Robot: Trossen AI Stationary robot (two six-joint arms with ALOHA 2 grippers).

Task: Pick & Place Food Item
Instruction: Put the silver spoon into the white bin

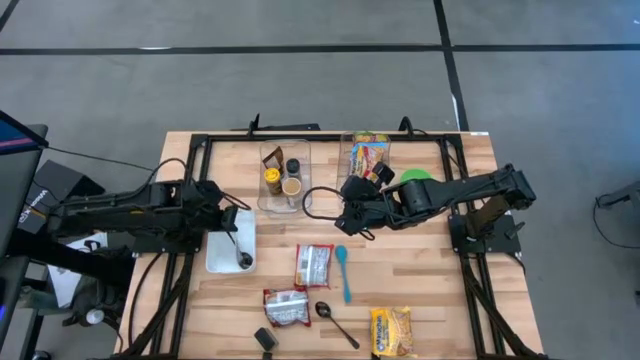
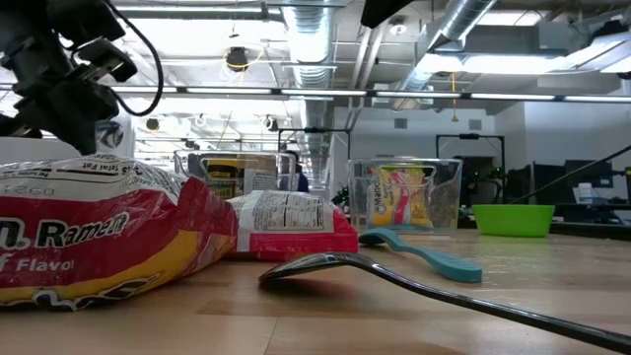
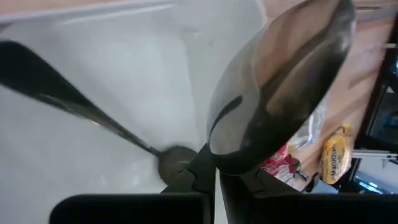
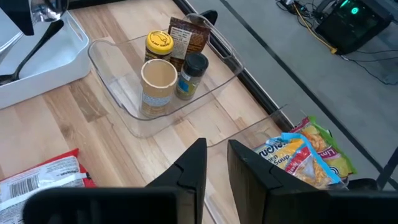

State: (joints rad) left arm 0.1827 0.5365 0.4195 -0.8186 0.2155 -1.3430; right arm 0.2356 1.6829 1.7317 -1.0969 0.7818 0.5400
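A: If the left gripper loosens, the spoon it pinches may fall into the white tray, at centre left of the frame.

B: And the right gripper?

A: It hovers at centre, fingers slightly apart, holding nothing. It may bump the clear bin. The ramen packet lies below centre.

A red-and-white ramen packet lies flat on the counter, just below the right claw in the overhead view. A second, crumpled packet lies farther from that claw, beyond the first. A yellow snack bag lies well apart from it, at the counter's near edge. More bright packets stand in a clear bin just behind the claw.
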